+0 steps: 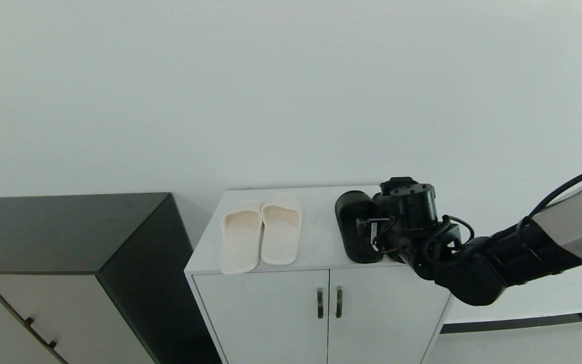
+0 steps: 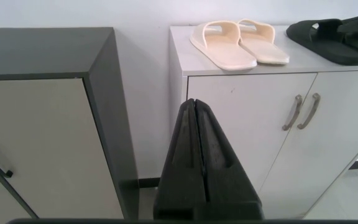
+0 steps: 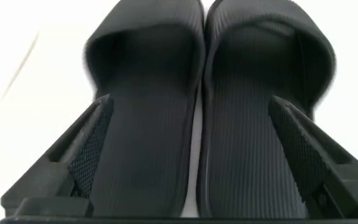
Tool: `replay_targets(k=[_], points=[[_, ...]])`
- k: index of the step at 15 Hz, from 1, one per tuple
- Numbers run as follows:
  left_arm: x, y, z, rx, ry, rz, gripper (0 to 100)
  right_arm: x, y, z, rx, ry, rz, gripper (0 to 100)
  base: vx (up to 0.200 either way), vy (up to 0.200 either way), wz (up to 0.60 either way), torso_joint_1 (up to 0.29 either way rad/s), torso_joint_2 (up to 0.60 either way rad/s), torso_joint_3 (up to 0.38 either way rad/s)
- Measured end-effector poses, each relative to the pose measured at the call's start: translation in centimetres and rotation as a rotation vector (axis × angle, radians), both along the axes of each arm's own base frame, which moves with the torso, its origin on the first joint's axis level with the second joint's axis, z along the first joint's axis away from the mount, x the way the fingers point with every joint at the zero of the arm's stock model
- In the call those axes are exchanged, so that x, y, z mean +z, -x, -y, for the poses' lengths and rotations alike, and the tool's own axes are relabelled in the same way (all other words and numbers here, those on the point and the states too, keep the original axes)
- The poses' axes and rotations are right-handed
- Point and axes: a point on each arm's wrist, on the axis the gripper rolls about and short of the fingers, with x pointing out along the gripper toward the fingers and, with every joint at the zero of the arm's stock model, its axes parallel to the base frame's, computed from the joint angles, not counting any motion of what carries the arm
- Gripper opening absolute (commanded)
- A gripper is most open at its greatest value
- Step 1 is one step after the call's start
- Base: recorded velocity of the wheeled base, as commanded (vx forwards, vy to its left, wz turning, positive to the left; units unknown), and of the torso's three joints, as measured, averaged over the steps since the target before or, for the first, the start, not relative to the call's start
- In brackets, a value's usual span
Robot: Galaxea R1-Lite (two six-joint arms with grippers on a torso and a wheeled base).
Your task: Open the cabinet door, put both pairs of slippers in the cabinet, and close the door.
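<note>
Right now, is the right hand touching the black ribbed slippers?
Cannot tell. Right wrist view: open right hand straddles the black ribbed slippers; no clear contact or gap.

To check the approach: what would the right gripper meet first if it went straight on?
Probably the black slippers: the open right gripper points along the pair, one finger at each outer side. Depth is unclear.

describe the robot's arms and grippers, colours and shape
The right arm is glossy black with rounded joints, a pale grey upper shell and thin black cables looping beside it. The right gripper has black fingers with ribbed pads. The left gripper is black, wedge-shaped, tapering.
</note>
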Motion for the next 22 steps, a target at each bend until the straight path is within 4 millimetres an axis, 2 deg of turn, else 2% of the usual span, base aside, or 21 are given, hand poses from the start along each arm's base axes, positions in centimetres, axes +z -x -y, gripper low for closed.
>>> replay_targets(k=[3, 9, 10, 14, 18, 20, 22], points=[[0.0, 0.0, 0.0, 0.0, 0.0, 0.0, 0, -0.8, -2.6, -0.1, -0.028, 0.008, 0.014, 100, 0.0, 0.0, 0.0, 0.0, 0.0, 0.0], [0.0, 0.0, 0.0, 0.0, 0.0, 0.0, 0, -2.0, -6.5, -0.4, -0.058, 0.018, 0.049, 100, 0.0, 0.0, 0.0, 0.0, 0.0, 0.0], [0.0, 0.0, 0.0, 0.0, 0.0, 0.0, 0, -2.3, -7.0, -0.4, -0.064, 0.027, 0.053, 0, 0.0, 0.0, 0.0, 0.0, 0.0, 0.0], [0.0, 0.0, 0.0, 0.0, 0.0, 0.0, 0, -3.2, -8.1, -0.7, -0.094, 0.041, 0.059, 0, 0.0, 0.0, 0.0, 0.0, 0.0, 0.0], [0.0, 0.0, 0.0, 0.0, 0.0, 0.0, 0, -3.0, -8.5, -0.8, -0.101, 0.033, 0.073, 0, 0.0, 0.0, 0.0, 0.0, 0.0, 0.0], [0.0, 0.0, 0.0, 0.0, 0.0, 0.001, 0, -2.2, -7.9, -0.9, -0.087, 0.02, 0.08, 0, 0.0, 0.0, 0.0, 0.0, 0.0, 0.0], [0.0, 0.0, 0.0, 0.0, 0.0, 0.0, 0, -0.9, -6.1, -1.1, 0.0, -0.001, 0.067, 0, 0.0, 0.0, 0.0, 0.0, 0.0, 0.0]])
